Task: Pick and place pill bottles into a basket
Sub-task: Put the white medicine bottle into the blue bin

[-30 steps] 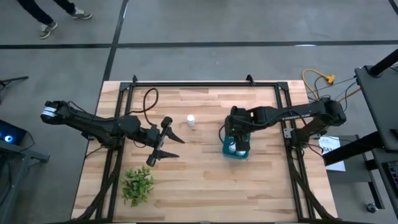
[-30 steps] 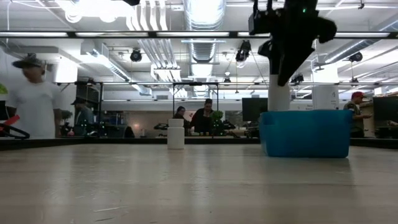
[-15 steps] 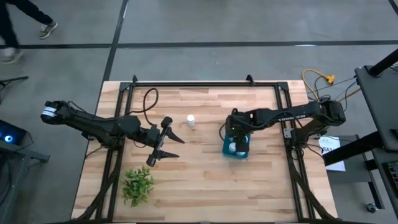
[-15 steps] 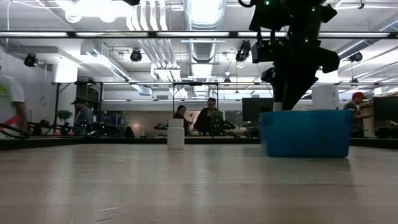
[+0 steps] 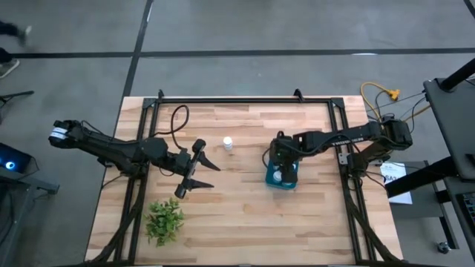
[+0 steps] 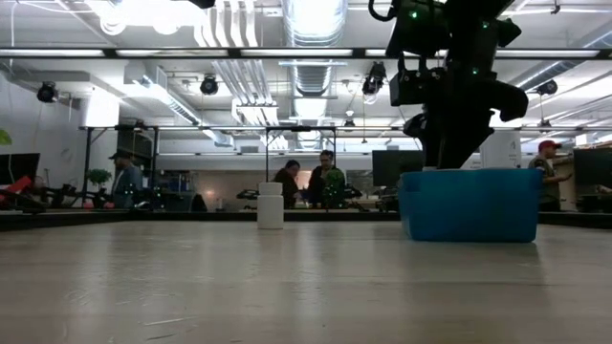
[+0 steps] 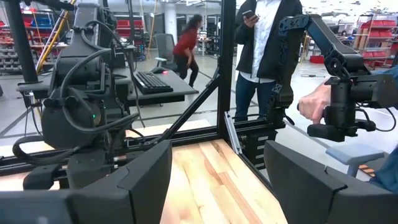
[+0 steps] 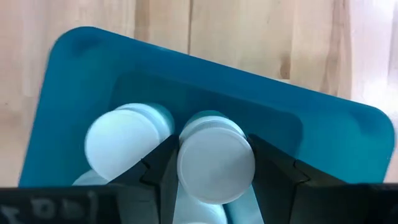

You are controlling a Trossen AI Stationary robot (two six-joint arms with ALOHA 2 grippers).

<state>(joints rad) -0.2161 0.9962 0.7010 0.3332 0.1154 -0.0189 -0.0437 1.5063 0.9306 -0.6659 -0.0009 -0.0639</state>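
Lowered since a second ago, the right gripper (image 8: 216, 168) now sits inside the basket (image 5: 283, 182), fingers clenched on a pill bottle (image 8: 216, 165) for release beside others; left gripper (image 5: 194, 169) waits, fingers spread.

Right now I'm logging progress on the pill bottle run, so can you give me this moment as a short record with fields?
right gripper: lowered into the basket, shut on a pill bottle
left gripper: open, empty, waiting above the table's left half
bottles in basket: at least one more beside the held one; full count hidden
bottles outside: one loose bottle standing on the table
other: plant at the table's near left
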